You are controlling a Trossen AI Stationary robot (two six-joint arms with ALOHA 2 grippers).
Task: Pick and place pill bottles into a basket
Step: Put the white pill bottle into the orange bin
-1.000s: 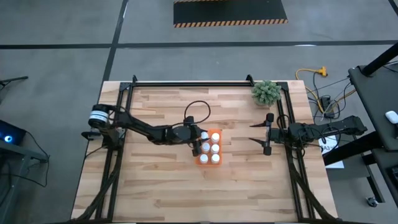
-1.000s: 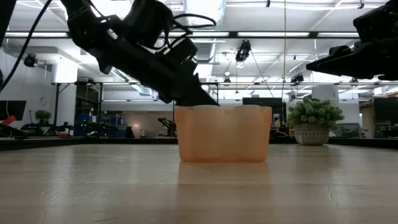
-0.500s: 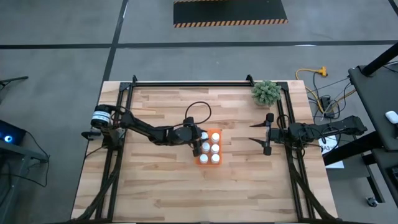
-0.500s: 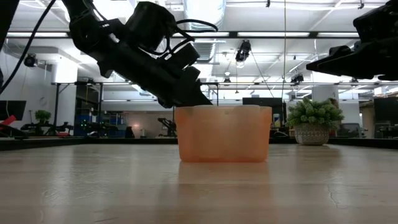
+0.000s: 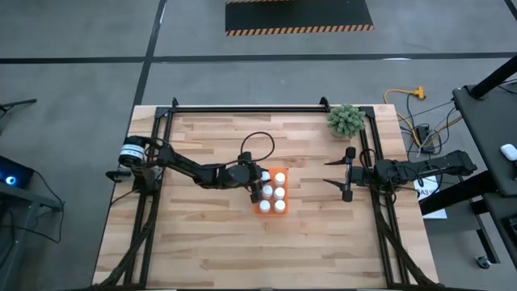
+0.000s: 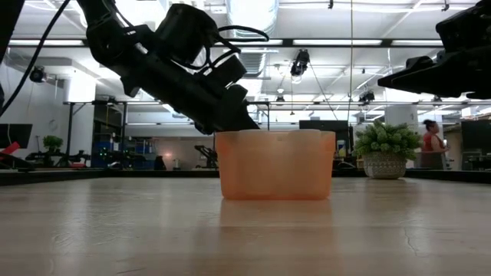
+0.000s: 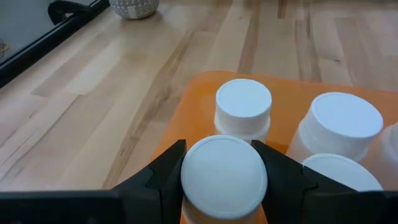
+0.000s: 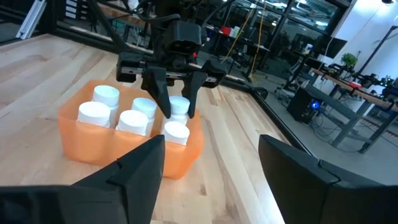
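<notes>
Left tool [image 5: 257,178] sat at frame centre in high view, over left edge of orange basket [image 5: 272,210], fingers pinching pill bottle [image 7: 224,176] seated in basket. Five more pill bottles [image 5: 279,192] stood in basket, mid-counter [image 5: 210,242]. Right tool [image 5: 333,173] hovered centre-right, fingers spread, holding nothing.
</notes>
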